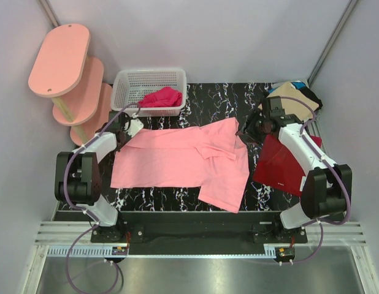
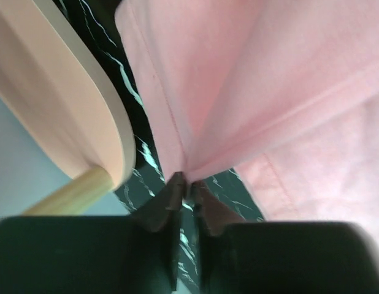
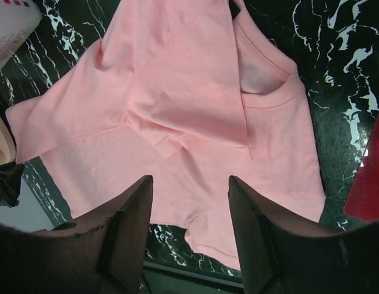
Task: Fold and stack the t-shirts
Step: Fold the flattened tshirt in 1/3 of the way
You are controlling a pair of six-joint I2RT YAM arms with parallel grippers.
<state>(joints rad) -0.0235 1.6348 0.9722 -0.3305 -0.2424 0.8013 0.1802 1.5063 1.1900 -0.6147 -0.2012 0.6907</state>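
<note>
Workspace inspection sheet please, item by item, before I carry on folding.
Surface: black marbled table, no spills seen.
Job's things: pink t-shirt spread in the centre, partly folded; dark red folder-like object flat on the right; tan and black shirts piled in the far right corner.
Clutter: white basket holding a crimson garment.
Grippers: left gripper pinching the pink t-shirt's edge; right gripper open above it, empty.
Cables: purple cables loop along both arms; no snag seen.
Surroundings: pink tiered shelf on the left; grey walls.
</note>
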